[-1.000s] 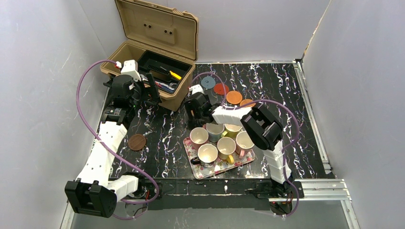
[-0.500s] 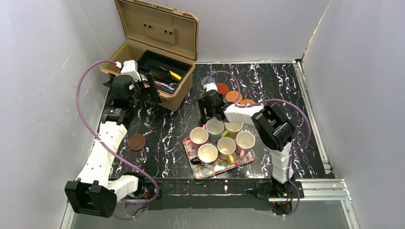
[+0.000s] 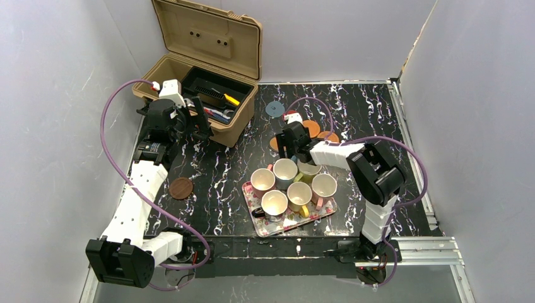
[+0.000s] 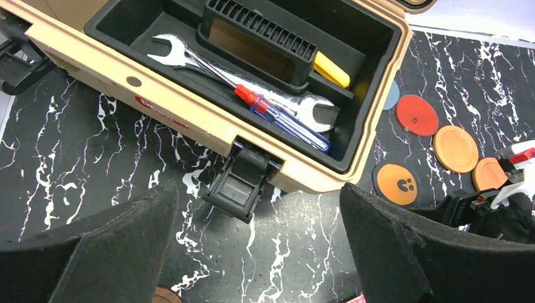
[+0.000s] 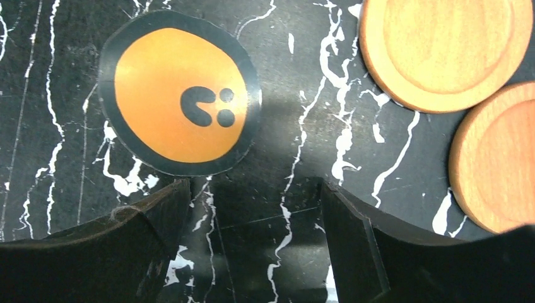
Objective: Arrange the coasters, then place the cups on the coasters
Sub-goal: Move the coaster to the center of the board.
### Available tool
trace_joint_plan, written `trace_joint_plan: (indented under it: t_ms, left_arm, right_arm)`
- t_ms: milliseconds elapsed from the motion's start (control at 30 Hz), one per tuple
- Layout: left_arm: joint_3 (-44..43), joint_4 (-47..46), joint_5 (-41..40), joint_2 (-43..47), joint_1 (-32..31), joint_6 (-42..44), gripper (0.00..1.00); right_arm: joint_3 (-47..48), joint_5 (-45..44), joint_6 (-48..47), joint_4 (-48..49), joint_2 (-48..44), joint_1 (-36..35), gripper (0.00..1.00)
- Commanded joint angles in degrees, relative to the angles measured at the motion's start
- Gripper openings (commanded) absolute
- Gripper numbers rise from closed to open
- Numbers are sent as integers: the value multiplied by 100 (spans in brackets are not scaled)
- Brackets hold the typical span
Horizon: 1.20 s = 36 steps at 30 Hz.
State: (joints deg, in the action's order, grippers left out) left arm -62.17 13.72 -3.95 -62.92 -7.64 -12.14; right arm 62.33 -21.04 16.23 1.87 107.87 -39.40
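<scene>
Six cups (image 3: 285,172) stand bunched on the floral tray (image 3: 296,221). My right gripper (image 3: 287,145) hangs open and empty just above the table, behind the tray. In its wrist view the gripper (image 5: 252,240) has an orange, black-rimmed coaster (image 5: 180,101) just ahead to the left, and two wooden orange coasters (image 5: 445,44) (image 5: 498,158) to the right. A blue-grey coaster (image 3: 275,108) lies further back. A red coaster (image 4: 416,115) shows in the left wrist view. A dark brown coaster (image 3: 181,188) lies alone at the left. My left gripper (image 4: 258,208) is open by the toolbox.
An open tan toolbox (image 3: 189,79) with a wrench (image 4: 189,60) and a screwdriver (image 4: 284,117) fills the back left corner. Its black latch (image 4: 243,183) juts toward my left gripper. Grey walls close in the table on three sides.
My right arm has swung to the right, uncovering the black-rimmed orange coaster and now hiding the red one from above. Its jaws stayed open. The left arm has not moved.
</scene>
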Motion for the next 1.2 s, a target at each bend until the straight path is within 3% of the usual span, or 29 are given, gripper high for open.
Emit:
trace_joint_plan:
  t_ms: [0, 1167]
  left_arm:
    - [0, 2, -80, 45, 26, 50, 98]
    - [21, -11, -76, -28, 24, 47, 98]
  right_arm:
    - [-328, -112, -142, -533, -177, 126, 83]
    - [-1803, -136, 404, -1168, -1778, 880, 82]
